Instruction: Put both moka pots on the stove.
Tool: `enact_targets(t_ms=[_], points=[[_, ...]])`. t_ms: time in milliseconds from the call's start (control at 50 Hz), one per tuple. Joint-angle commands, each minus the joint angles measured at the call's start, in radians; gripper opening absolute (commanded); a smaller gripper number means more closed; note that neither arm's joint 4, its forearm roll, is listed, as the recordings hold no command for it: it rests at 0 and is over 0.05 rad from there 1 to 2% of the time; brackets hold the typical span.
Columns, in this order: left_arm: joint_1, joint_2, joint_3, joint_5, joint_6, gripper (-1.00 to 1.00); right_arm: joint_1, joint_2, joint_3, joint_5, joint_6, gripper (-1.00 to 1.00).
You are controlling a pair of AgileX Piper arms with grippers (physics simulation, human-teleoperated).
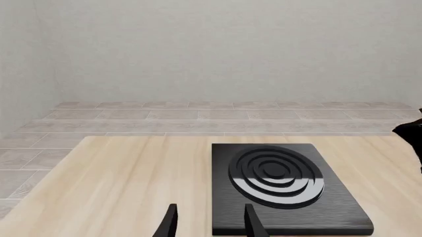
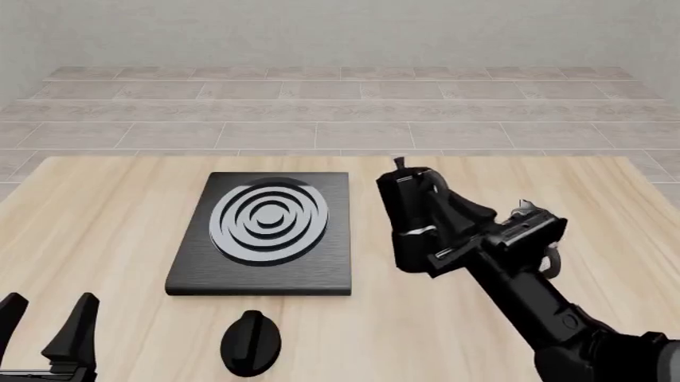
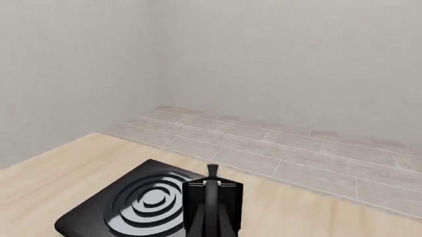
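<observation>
The pale wooden worktop (image 2: 117, 207) runs wide to either side of the flat black rectangular stove (image 2: 318, 270), which lies left of centre with its long sides running away from the arms. Bare wood lies between the stove's left edge and the worktop's left edge, and a strip of wood also shows beyond its far edge before the worktop ends at the grey tiled floor (image 2: 340, 111). Just in front of the stove's near edge sits a flat black oval knob (image 2: 251, 342), apart from the slab.

The stove's silver-grey concentric ring burner (image 2: 270, 219) fills most of its far half, and nothing stands on it.

Two small black faceted moka pots are in sight. One stands on the wood at the right, partly hidden behind the right gripper. The other is to the right of the stove, just past its right edge, lifted off the wood and tilted, with its small knob at the top. The right gripper (image 2: 416, 232) has its jaws pinched on the pot's handle. In the right wrist view the pot (image 3: 212, 207) hangs in front of the burner.

The left gripper (image 2: 48, 326) hovers low at the near left corner, well clear of the stove, jaws spread with nothing between them.
</observation>
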Motion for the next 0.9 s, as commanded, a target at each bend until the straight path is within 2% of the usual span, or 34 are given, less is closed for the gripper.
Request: enact_targets(t_ms=[20, 180, 440, 560, 700, 860, 900], points=[[0.0, -0.002, -0.003, 0.005, 0.0, 1.0, 0.034, 0.026, -0.104, -0.091, 0.032, -1.0], [0.0, -0.002, -0.005, 0.006, 0.001, 1.0, 0.117, 0.063, -0.191, -0.119, 0.047, -1.0], [0.0, -0.002, -0.005, 0.007, 0.0, 1.0, 0.152, 0.137, -0.351, -0.12, 0.064, -1.0], [0.0, -0.002, -0.006, 0.008, 0.0, 1.0, 0.144, 0.151, -0.425, -0.12, 0.106, -1.0], [0.0, -0.001, -0.004, 0.005, 0.0, 1.0, 0.158, 0.2, -0.503, -0.12, 0.126, -1.0], [0.0, -0.001, -0.004, 0.005, 0.0, 1.0, 0.158, 0.37, -0.641, -0.12, 0.173, -1.0], [0.0, -0.001, -0.002, 0.004, 0.0, 1.0, 0.167, 0.399, -0.667, -0.12, 0.163, -1.0]])
